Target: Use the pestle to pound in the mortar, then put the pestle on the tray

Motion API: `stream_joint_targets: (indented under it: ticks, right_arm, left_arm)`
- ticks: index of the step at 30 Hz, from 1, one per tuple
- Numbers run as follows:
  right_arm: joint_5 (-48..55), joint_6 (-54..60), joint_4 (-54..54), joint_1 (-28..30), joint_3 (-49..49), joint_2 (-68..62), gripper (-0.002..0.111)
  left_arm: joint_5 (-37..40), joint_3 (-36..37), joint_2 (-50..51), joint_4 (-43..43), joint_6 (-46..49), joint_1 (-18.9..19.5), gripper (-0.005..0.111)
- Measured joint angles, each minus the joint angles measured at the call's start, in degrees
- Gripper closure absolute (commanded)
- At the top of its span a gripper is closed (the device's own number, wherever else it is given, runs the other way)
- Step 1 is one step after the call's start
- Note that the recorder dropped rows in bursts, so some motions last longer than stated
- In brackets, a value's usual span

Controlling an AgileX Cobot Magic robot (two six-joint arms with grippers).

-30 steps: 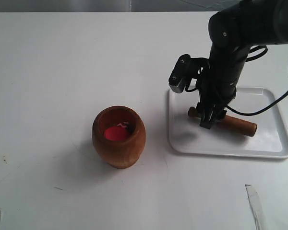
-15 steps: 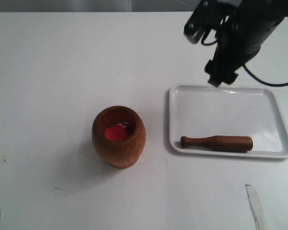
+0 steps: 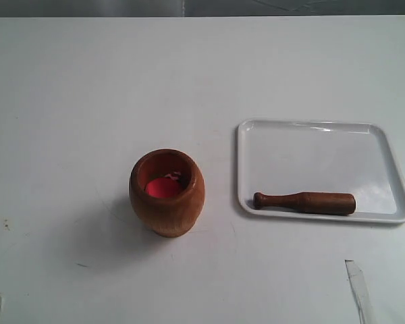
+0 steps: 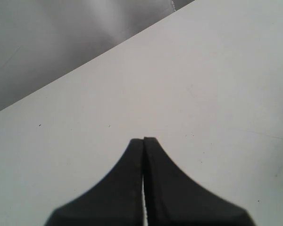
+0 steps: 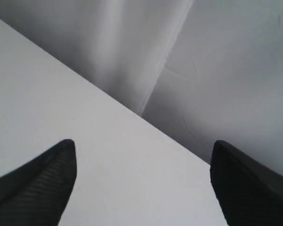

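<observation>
The reddish-brown wooden mortar (image 3: pixel 167 192) stands upright on the white table, something bright red-pink inside it. To its right lies the white tray (image 3: pixel 310 142), and the dark-brown pestle (image 3: pixel 304 202) rests flat along the tray's near rim, knob end toward the mortar. Neither arm shows in the exterior view. In the left wrist view my left gripper (image 4: pixel 144 139) is shut with nothing between its fingers, over bare table. The right wrist view has my right gripper (image 5: pixel 142 146) open and empty, facing the table's edge and a grey wall.
A strip of clear tape (image 3: pixel 358 287) lies on the table near the front right. Small dark specks (image 3: pixel 6 222) mark the table at the left. The grey wall (image 5: pixel 217 56) rises behind the table's far edge.
The right gripper let go of the pestle, which now lies flat near the tray's front rim. The right arm rose, drew back toward the far right, and has left the exterior view.
</observation>
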State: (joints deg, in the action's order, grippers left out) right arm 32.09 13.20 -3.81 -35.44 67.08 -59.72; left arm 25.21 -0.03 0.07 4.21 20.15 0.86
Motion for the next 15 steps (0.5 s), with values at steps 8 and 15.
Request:
stream_joint_targets:
  ticks: [8,15]
  right_arm:
    - [-7.9,21.2,26.4,0.0,-17.6,23.9,0.047]
    - [-7.3,24.4,31.2,0.0,-25.3,41.0,0.049]
  left_arm:
    - [0.0,0.0,0.0,0.0,0.0,0.0,0.107]
    - [0.0,0.0,0.0,0.0,0.0,0.0,0.107]
